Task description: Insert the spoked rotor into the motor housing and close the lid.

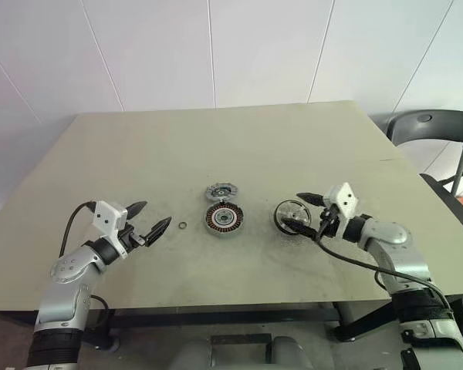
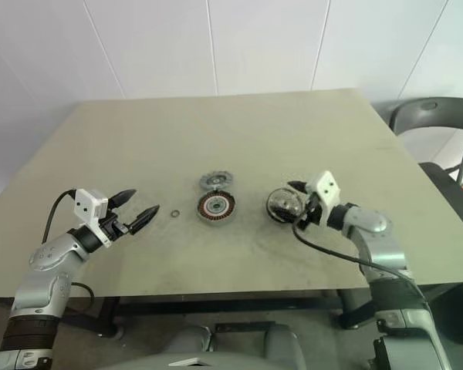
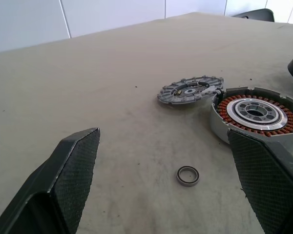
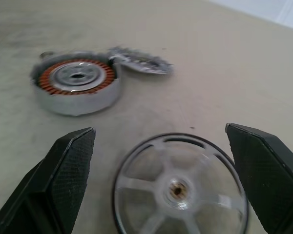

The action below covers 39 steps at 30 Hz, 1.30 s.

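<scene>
The spoked rotor (image 1: 292, 214), a black ring with pale spokes, lies flat on the table right of centre. My right gripper (image 1: 293, 211) is open, its fingers above the rotor (image 4: 180, 187), not clamped on it. The motor housing (image 1: 224, 220), with copper windings and a silvery hub, sits at the table's middle. Behind it the grey ribbed lid (image 1: 221, 191) leans on the housing's (image 3: 256, 114) rim. My left gripper (image 1: 156, 216) hovers open and empty, left of the housing.
A small loose washer (image 1: 183, 226) lies between my left gripper and the housing. The beige table (image 1: 239, 146) stretches wide behind the parts. A grey chair (image 1: 432, 127) stands past the table's right corner.
</scene>
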Each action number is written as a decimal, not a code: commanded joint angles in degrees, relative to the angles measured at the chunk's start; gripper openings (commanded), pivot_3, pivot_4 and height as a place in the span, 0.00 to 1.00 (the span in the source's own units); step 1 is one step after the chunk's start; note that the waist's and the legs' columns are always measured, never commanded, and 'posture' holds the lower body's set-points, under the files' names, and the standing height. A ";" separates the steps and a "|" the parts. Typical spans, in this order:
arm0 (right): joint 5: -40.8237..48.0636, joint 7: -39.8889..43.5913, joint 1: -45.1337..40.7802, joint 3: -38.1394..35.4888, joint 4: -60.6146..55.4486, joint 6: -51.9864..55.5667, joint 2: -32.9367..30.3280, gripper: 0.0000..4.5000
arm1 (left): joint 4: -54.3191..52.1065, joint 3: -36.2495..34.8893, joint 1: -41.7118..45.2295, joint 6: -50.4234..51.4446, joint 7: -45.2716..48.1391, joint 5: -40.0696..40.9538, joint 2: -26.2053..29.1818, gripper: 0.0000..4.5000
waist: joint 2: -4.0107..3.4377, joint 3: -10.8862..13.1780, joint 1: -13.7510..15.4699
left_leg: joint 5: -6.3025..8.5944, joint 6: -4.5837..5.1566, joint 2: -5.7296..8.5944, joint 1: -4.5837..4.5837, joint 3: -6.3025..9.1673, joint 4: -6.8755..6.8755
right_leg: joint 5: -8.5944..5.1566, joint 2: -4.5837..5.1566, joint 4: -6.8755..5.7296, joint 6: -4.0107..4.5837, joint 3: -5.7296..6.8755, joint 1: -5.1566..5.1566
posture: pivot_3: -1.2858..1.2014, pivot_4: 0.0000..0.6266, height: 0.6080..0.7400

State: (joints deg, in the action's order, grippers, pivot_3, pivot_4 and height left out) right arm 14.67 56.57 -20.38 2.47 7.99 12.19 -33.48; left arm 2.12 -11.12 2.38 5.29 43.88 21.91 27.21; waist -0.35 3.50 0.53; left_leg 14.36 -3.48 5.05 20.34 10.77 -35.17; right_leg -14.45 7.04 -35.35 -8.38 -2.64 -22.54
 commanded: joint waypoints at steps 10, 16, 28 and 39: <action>-12.55 14.17 -29.65 24.22 -3.81 15.22 -1.69 1.00 | -2.98 -0.70 -2.81 -1.55 3.21 0.99 1.49 0.99 | 0.03 -0.01 0.11 | 0.02 -0.03 -0.01 0.10 -0.01 0.04 | 0.03 -0.02 0.04 -0.01 -0.01 -0.14 | 0.52 0.00 1.00; -20.20 20.45 -38.74 34.59 3.08 14.08 2.71 1.00 | -4.97 -0.50 -3.93 -1.11 3.52 1.43 1.20 0.99 | 0.05 -0.02 0.10 | 0.02 -0.04 -0.02 0.10 0.01 0.07 | 0.24 -0.05 0.00 0.11 -0.02 -0.20 | 0.52 0.00 1.00; -29.22 24.98 -45.35 41.51 14.89 10.48 12.03 1.00 | -10.12 -0.03 -8.55 2.17 5.30 3.98 1.52 0.99 | 0.04 -0.02 -1.34 | 0.03 -0.07 -0.08 0.06 0.04 0.10 | 0.27 -0.15 -0.30 0.07 -0.04 -0.36 | 0.52 0.00 1.00; -35.19 21.91 -46.55 42.87 24.80 3.62 19.39 1.00 | -9.64 -0.10 -9.75 0.41 5.06 3.44 0.97 0.99 | 0.04 -0.03 -1.61 | 0.00 -0.13 -0.18 0.03 0.05 0.07 | 0.27 -0.30 -0.79 0.15 -0.11 -0.62 | 0.52 0.00 1.00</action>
State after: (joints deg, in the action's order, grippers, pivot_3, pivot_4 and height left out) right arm -19.62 79.19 -64.98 45.80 32.25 17.09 -14.55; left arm -6.48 -10.46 -7.26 7.01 48.80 25.21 28.04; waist -0.30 3.47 -1.08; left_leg 14.36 -3.61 4.87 20.36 10.82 -35.09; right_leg -14.17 6.74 -36.13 -8.23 -2.75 -23.16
